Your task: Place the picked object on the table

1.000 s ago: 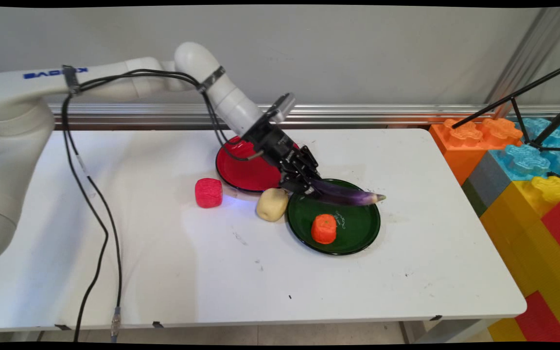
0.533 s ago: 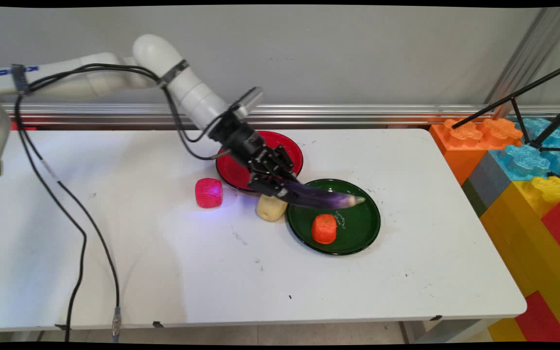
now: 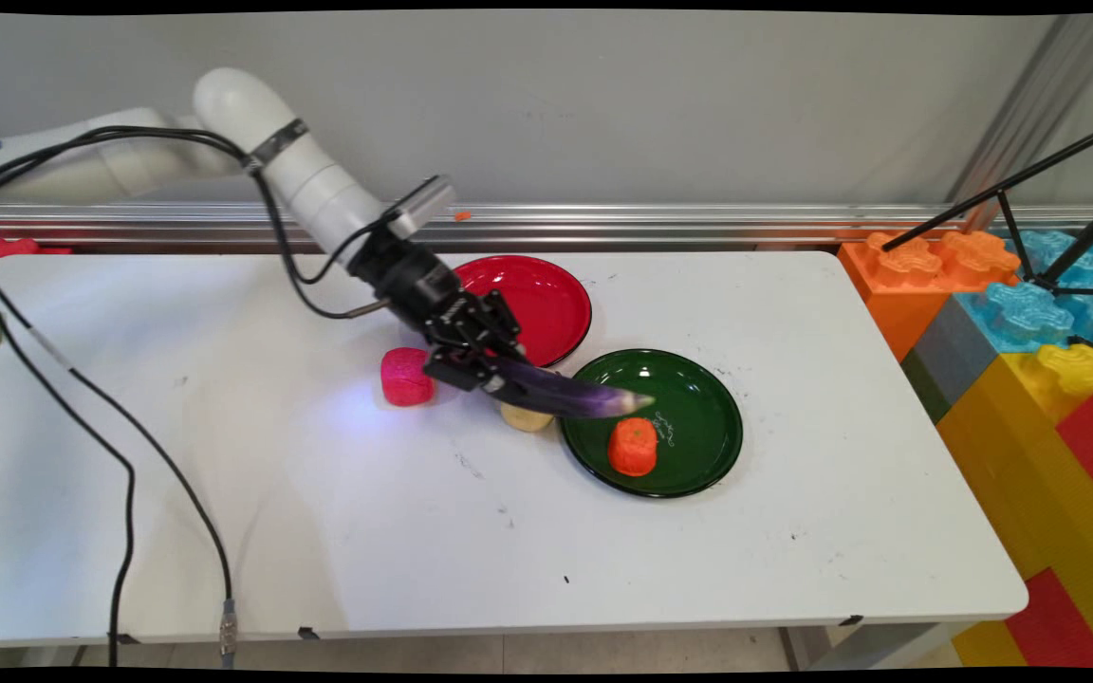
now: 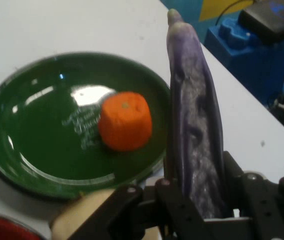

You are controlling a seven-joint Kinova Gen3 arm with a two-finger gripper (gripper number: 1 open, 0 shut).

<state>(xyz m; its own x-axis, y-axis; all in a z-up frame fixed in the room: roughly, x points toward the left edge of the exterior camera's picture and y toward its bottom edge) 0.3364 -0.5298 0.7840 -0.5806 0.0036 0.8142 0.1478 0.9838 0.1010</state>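
- Main view: black gripper (image 3: pixel 482 372) clamped on the thick end of a purple eggplant (image 3: pixel 570 394), held clear of the white table (image 3: pixel 414 531).
- Eggplant tip reaching over the left rim of the green plate (image 3: pixel 708 432); body passing above a beige potato (image 3: pixel 525 417) just left of that plate.
- Orange carrot piece (image 3: pixel 633 446) standing on the green plate.
- Red plate (image 3: pixel 546 294) up and left of the green plate; pink block (image 3: pixel 404 377) further left, beside the gripper.
- Hand view: gripper (image 4: pixel 202 200) jaws closed around the eggplant (image 4: pixel 194 125), extending upward past the green plate (image 4: pixel 26 135).
- Carrot piece (image 4: pixel 125 120) on the plate; potato (image 4: pixel 76 215) below its rim.
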